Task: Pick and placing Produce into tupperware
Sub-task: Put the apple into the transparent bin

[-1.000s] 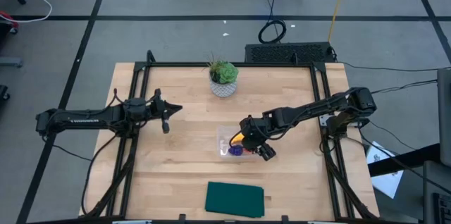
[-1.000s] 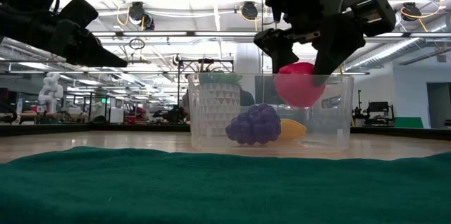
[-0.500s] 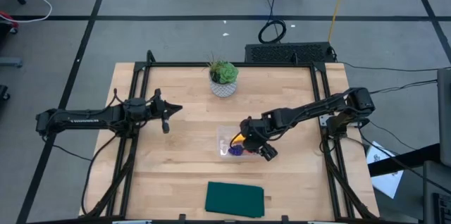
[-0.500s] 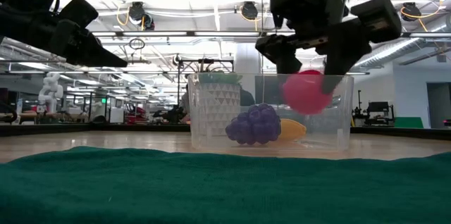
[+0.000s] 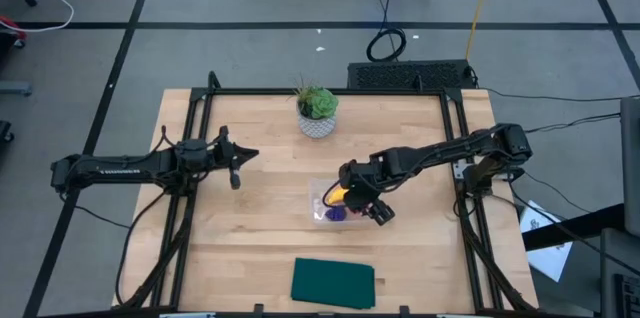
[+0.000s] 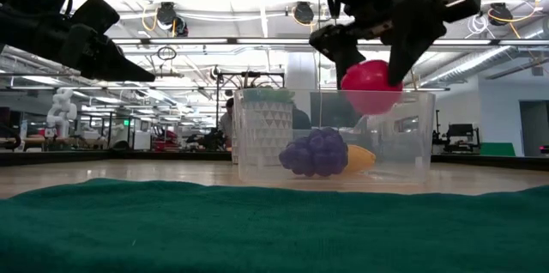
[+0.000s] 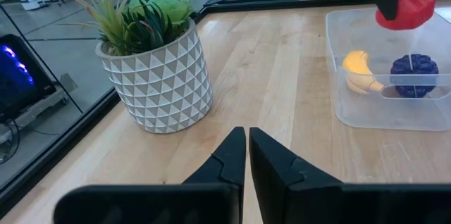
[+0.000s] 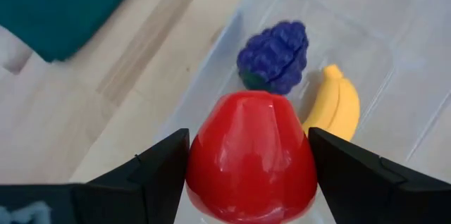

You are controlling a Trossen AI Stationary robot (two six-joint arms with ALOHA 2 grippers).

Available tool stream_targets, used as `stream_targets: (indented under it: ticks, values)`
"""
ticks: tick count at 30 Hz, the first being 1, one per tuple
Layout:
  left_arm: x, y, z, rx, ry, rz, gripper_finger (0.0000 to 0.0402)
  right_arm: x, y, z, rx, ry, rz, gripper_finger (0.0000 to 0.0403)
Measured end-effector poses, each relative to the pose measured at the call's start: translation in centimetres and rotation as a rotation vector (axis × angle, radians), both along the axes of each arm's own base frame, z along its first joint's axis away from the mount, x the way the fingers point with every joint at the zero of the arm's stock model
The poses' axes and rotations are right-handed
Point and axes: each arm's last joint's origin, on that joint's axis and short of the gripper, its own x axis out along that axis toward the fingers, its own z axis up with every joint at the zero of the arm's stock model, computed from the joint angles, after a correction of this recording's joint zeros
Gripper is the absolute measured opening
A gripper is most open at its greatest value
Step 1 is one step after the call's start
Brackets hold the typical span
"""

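Note:
The clear tupperware (image 6: 412, 140) stands on the table's middle (image 5: 322, 205), and shows in the left wrist view (image 7: 352, 111). The purple item (image 8: 273, 56) and the yellow banana (image 8: 335, 104) lie on its floor. My right gripper (image 6: 369, 50) hangs over it, shut on the red fruit (image 6: 371, 86). The fruit's green top is hidden. My left gripper (image 7: 246, 139) is shut and holds nothing; it hovers over the table's left half (image 5: 237, 166). My right gripper pinches the red fruit between its two fingers (image 8: 158, 171), one on each side of the fruit's body (image 8: 211, 160). The fingers come from above, slanting down. The fruit is lifted clear, at about the height of the tupperware's rim (image 6: 334, 93), above the purple item and the banana.
A potted plant in a white patterned pot (image 5: 317, 110) stands beyond the tupperware, toward the far edge. A dark green cloth (image 5: 333, 283) lies flat by the near edge. Bare wood lies between my left gripper and the tupperware.
My right gripper, still shut on the red fruit, first dipped a little into the tupperware and then rose. The fruit now sits higher than a second ago, level with the rim.

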Motion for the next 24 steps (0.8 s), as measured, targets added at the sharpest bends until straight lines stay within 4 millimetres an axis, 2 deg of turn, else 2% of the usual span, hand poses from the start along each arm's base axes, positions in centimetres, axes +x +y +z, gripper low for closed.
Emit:
stream_targets:
  ticks: [10,24]
  values:
    - [-0.1,0.0,-0.2,-0.002,0.025,0.000,0.0026,1.7,0.0,-3.8,-0.026,0.129,0.036,0.0265]
    - [-0.1,0.0,-0.4,-0.006,0.045,0.000,0.0026,2.2,0.2,-2.9,0.000,0.116,0.037,0.0265]
